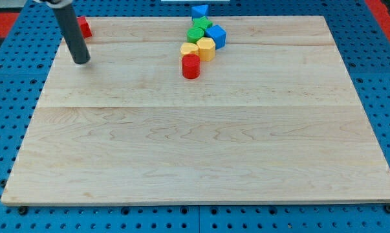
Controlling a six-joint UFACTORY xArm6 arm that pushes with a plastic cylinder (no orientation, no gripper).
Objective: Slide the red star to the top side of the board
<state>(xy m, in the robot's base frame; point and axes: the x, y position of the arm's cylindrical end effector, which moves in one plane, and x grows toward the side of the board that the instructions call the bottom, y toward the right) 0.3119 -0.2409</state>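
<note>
The red star point(84, 26) lies at the top left corner of the wooden board point(201, 149), partly hidden behind my rod. My tip point(82, 60) rests on the board just below the red star and slightly left of it, close to it. Whether they touch cannot be told.
A cluster of blocks sits at the top middle: a red cylinder point(191, 66), a yellow heart-like block point(189, 49), a yellow hexagon point(206, 48), a green block point(195, 35), a second green block point(201, 24), a blue cube point(216, 35) and a blue triangle point(199, 11) at the top edge.
</note>
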